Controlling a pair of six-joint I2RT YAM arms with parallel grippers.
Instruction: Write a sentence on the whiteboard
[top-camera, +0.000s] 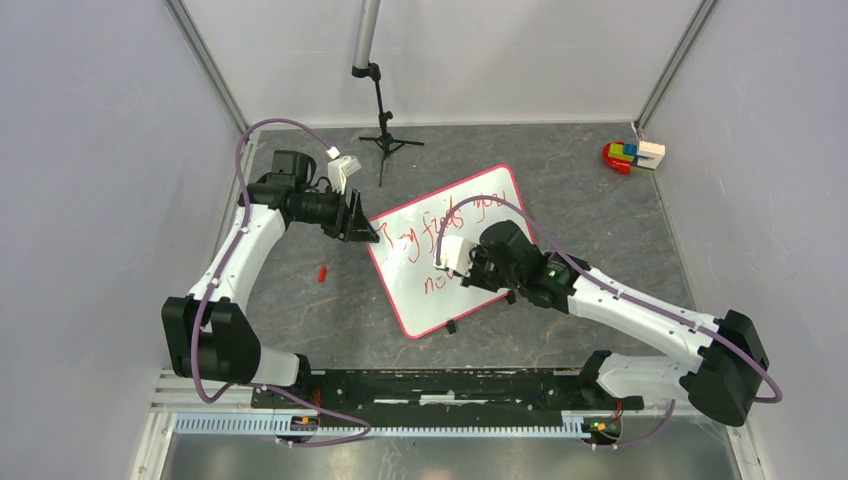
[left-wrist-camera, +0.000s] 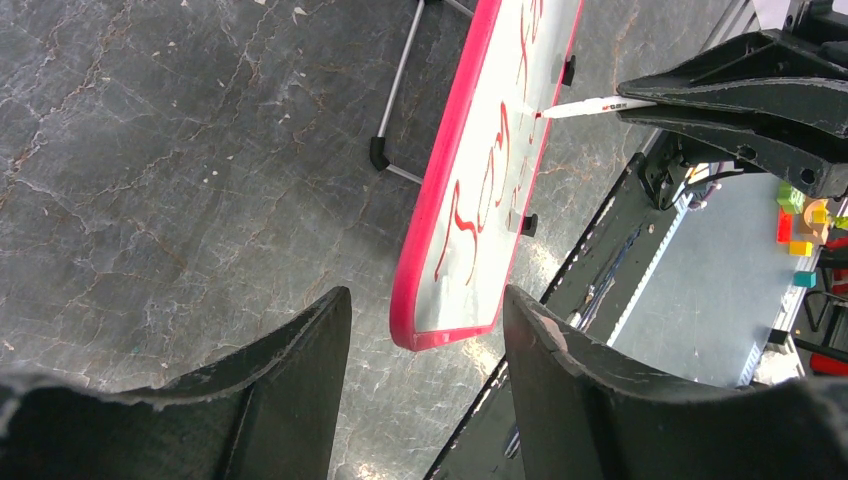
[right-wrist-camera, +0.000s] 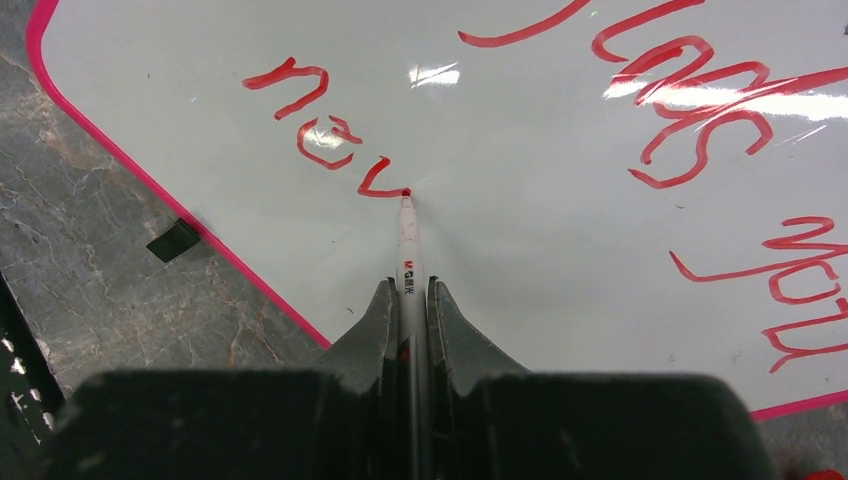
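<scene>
Right gripper (right-wrist-camera: 410, 288) clamps the marker (right-wrist-camera: 406, 225), tip on the whiteboard (right-wrist-camera: 520, 130); left gripper (left-wrist-camera: 425, 295) stands open. Board likely light, stiff, glossy-slick: steady it by its frame (left-wrist-camera: 432, 200).

Bright, even overhead light, soft shadows, views mostly sharp; glare streaks on the glossy white red-framed whiteboard (right-wrist-camera: 540, 250) in right wrist view.

Both arms wear glossy white shells between black joints, and a purple cable (top-camera: 238, 165) trails each. The left fingers (left-wrist-camera: 290, 395) are thick, curved, matte black; the right fingers (right-wrist-camera: 372, 335) taper to narrow tips. Behind these, a green light (top-camera: 549, 270) glows.
</scene>
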